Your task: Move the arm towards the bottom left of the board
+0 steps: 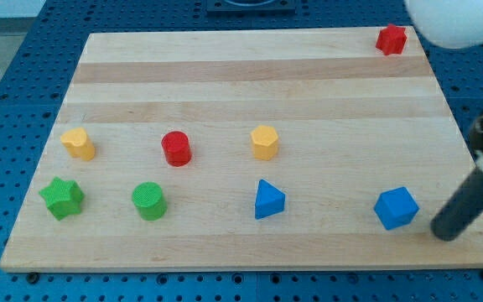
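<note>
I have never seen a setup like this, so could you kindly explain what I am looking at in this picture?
There is one picture from a single camera looking down at a slant on a wooden board that lies on a blue perforated table. The dark rod entering from the view's right is the end of a robot arm. It has no grasping end effector; it only pushes blocks with my tip, which now sits near the board's bottom right, just right of the blue cube and apparently not touching it. Nothing is held.

On the board lie small blocks: a red star at top right; across the middle a yellow block, a red cylinder and a yellow hexagon; lower down a green star, a green cylinder and a blue triangle.
</note>
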